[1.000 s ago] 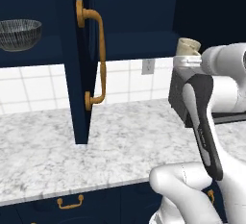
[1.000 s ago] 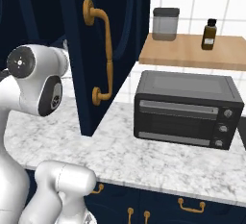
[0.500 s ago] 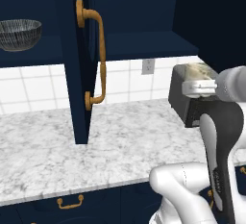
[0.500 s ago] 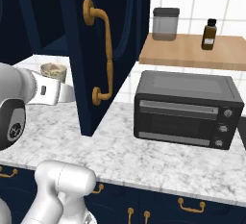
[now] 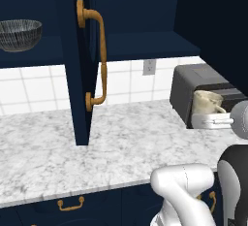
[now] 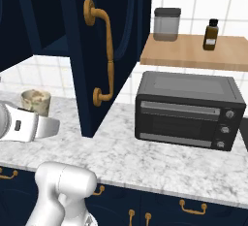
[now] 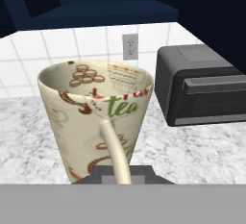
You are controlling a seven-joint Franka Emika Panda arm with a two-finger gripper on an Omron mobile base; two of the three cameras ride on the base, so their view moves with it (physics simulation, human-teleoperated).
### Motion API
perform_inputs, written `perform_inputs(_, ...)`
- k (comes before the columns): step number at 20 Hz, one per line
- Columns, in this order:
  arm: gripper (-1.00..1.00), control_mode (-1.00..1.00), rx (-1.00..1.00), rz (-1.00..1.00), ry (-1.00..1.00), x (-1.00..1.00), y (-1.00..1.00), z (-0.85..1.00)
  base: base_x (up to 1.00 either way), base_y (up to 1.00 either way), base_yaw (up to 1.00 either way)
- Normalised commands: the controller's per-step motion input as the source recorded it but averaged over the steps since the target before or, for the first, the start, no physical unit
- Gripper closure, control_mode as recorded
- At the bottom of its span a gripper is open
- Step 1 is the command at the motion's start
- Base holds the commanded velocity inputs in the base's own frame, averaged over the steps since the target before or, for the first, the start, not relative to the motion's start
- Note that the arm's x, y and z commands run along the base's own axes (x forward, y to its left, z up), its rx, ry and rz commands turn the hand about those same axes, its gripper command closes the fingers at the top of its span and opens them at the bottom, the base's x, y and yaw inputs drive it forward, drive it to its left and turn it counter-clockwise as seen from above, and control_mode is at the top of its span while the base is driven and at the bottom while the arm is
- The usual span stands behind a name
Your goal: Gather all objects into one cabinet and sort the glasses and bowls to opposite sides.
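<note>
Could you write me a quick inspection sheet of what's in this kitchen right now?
Surface: grey-white marble counter, bare where visible.
Job's things: beige mug with side handle, printed "tea", held upright above the counter; dark patterned bowl on the shelf of the navy wall cabinet, right of its middle.
Clutter: black toaster oven on the counter; grey canister and brown bottle on a wooden shelf.
Grippers: gripper shut on the mug.
Cables: nothing seen.
Surroundings: open cabinet door with brass handle, white tile wall, wall outlet.
</note>
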Motion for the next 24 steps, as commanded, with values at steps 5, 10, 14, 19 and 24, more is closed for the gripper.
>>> perform_inputs(5, 1.00, 1.00, 0.00, 0.01, 0.01, -0.12, 0.03, -0.07, -0.54, 0.17, 0.03)
perform_inputs(10, 1.00, 1.00, 0.00, 0.00, 0.00, 0.00, 0.00, 0.00, -0.87, 0.57, 0.02)
perform_inputs(14, 1.00, 1.00, 0.00, 0.00, 0.00, 0.00, 0.00, 0.00, -0.85, 1.00, 0.02)
perform_inputs(19, 1.00, 1.00, 0.00, 0.00, 0.00, 0.00, 0.00, 0.00, -0.67, 1.00, 0.00)
perform_inputs(24, 1.00, 1.00, 0.00, 0.00, 0.00, 0.00, 0.00, 0.00, -0.38, 1.00, 0.00)
